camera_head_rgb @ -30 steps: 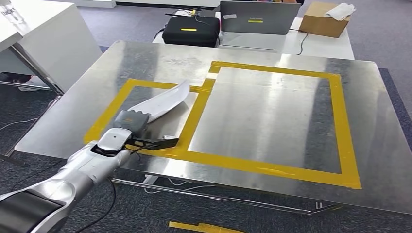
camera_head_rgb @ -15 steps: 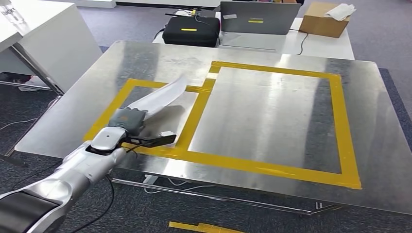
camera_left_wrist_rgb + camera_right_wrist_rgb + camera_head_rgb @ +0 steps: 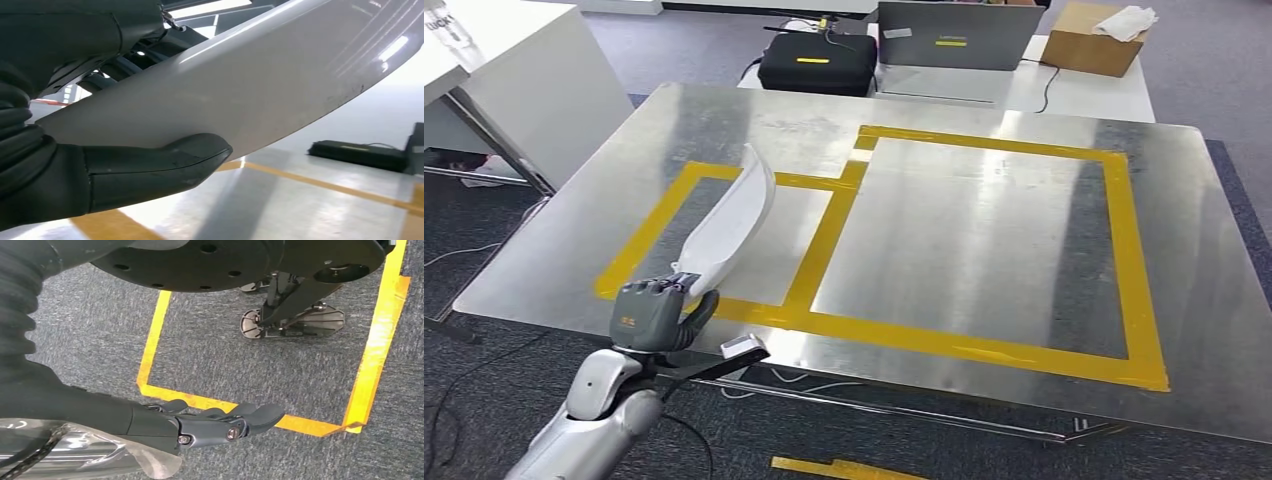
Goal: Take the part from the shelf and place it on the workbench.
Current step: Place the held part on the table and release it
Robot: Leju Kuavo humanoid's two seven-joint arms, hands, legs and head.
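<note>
My left hand point(image 3: 656, 312) grips one end of a long, curved white part point(image 3: 729, 222) at the near left edge of the metal workbench point(image 3: 984, 230). The part stands tilted up on its edge, over the smaller yellow-taped rectangle point(image 3: 639, 243). In the left wrist view the thumb point(image 3: 150, 170) presses under the part's glossy white surface point(image 3: 260, 85), with the tabletop a little below it. My right hand point(image 3: 220, 422) hangs over grey carpet, fingers straight and holding nothing.
A larger yellow-taped rectangle point(image 3: 1124, 250) covers the bench's middle and right. Behind the bench sit a black case point(image 3: 814, 62), a laptop point(image 3: 949, 45) and a cardboard box point(image 3: 1089, 40). A white table point(image 3: 514, 70) stands at the left. Yellow tape point(image 3: 380, 325) marks the floor.
My left arm has pulled back toward the bench's near edge. The part has turned from lying low and slanted to standing steeper on its edge, its far tip swinging left.
</note>
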